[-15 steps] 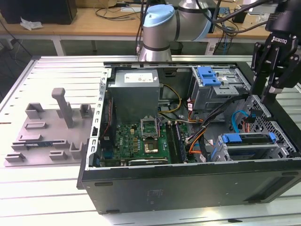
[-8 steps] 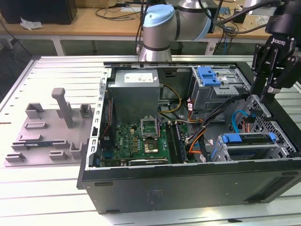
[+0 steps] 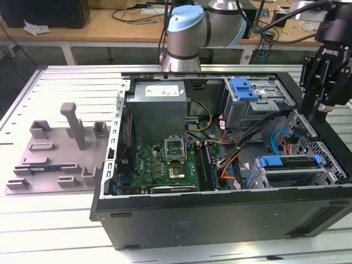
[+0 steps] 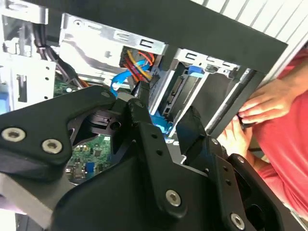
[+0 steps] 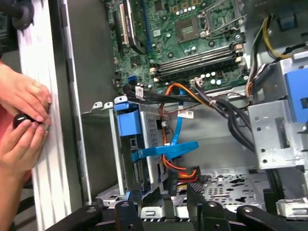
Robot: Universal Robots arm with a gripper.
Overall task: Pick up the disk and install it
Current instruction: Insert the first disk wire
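Note:
The disk, with its blue carrier frame, lies in the drive bay at the case's corner on the exterior view's right. In the first wrist view its blue-framed end sits in the bay, with a blue flat cable beside it. My gripper hangs above the case wall just behind that bay. In both wrist views its black fingers stand apart, open, with nothing between them: gripper, gripper. It is clear of the disk.
A person's hands are at the table's edge beyond the case, holding a small black thing. Inside the case are the motherboard, a grey box with a white label, a cage with a blue latch and loose cables. A grey fixture plate lies left.

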